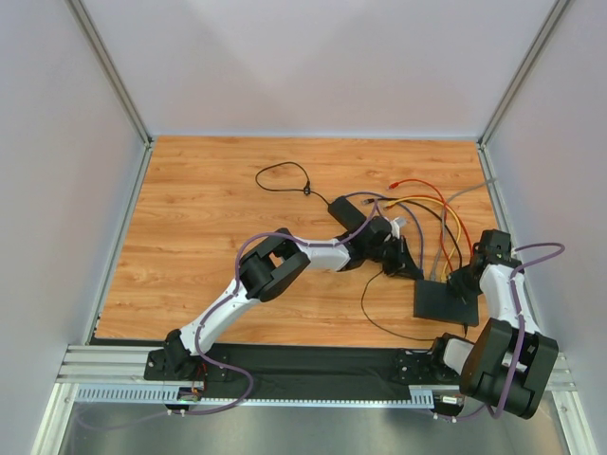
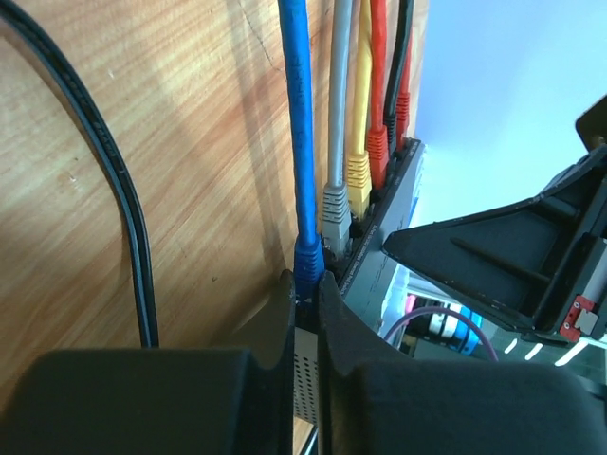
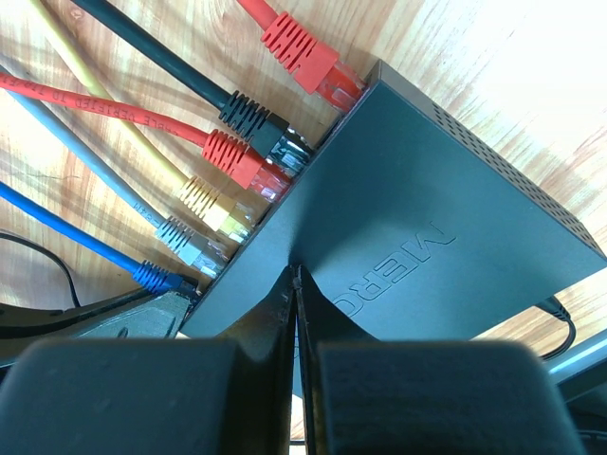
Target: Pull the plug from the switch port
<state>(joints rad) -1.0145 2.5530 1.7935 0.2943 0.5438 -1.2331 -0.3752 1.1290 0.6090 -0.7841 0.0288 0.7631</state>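
Switch (image 3: 427,218): flat matte black box with a perforated side wall and raised lettering on top. It lies on the wood-grain table (image 1: 209,218), right side, near the front rail. Ribbed-boot plugs line its port edge: blue plug (image 2: 308,258), grey plug (image 2: 334,204), yellow plug (image 2: 358,178), red plug (image 2: 377,144). Left gripper (image 2: 305,284) is shut, with its tips at the blue plug; whether it is seated in the port is hidden. Right gripper (image 3: 295,275) has its fingers together, tips on the switch top by the port edge. Cables fan off over bare wood; side wall (image 1: 545,190) is close on the right.

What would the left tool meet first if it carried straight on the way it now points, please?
The left tool would first meet the blue plug, directly ahead at the switch; contact may already exist.
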